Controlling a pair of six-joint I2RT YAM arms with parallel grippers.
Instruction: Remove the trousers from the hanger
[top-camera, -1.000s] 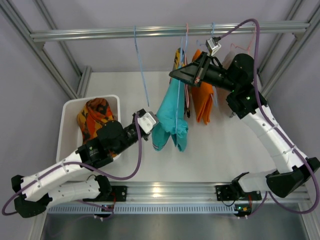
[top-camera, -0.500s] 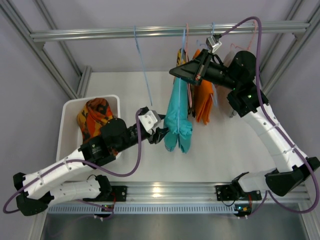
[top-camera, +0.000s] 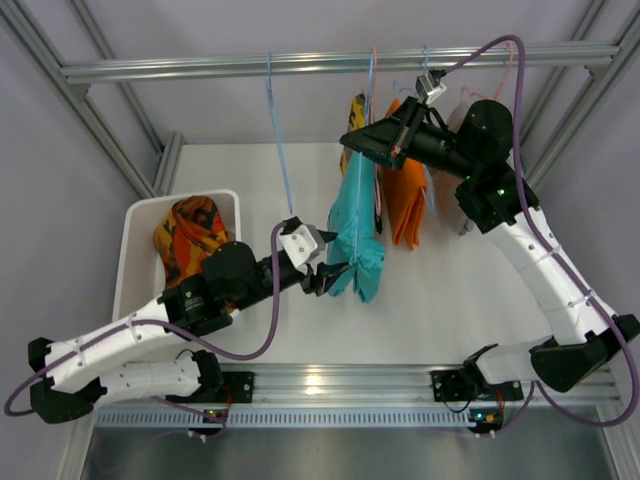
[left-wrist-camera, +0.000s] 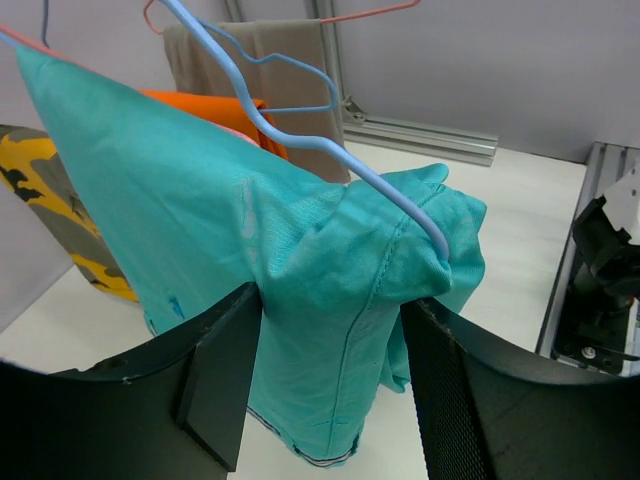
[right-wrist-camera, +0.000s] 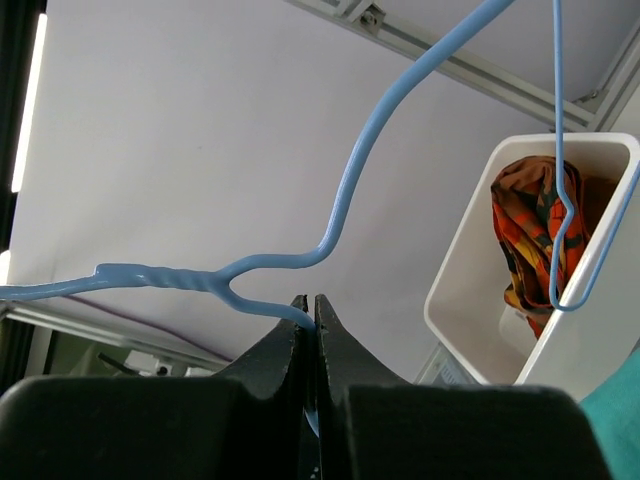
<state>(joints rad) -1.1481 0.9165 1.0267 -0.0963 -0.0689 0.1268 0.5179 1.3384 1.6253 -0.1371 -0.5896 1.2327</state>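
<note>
The teal trousers (top-camera: 355, 225) hang draped over a light-blue wire hanger (left-wrist-camera: 300, 130) above the table. My left gripper (top-camera: 335, 275) is open, its two black fingers either side of the lower folded part of the teal trousers (left-wrist-camera: 330, 290), and the cloth fills the gap between them. My right gripper (top-camera: 350, 140) is shut on the blue hanger (right-wrist-camera: 330, 235) just below its twisted neck, holding it up near the rail. The patterned orange and red trousers (top-camera: 190, 235) lie in the white bin (top-camera: 135, 215).
An empty blue hanger (top-camera: 280, 150) hangs from the top rail (top-camera: 300, 65) left of the teal pair. An orange garment (top-camera: 408, 205), a yellow camouflage one (left-wrist-camera: 50, 210) and a beige one (left-wrist-camera: 270, 60) hang behind. Frame posts stand at both sides.
My left gripper has opened and moved right, so its fingers now straddle the teal cloth. The trousers' lower end has swung right and hangs straighter. The right gripper has kept its hold.
</note>
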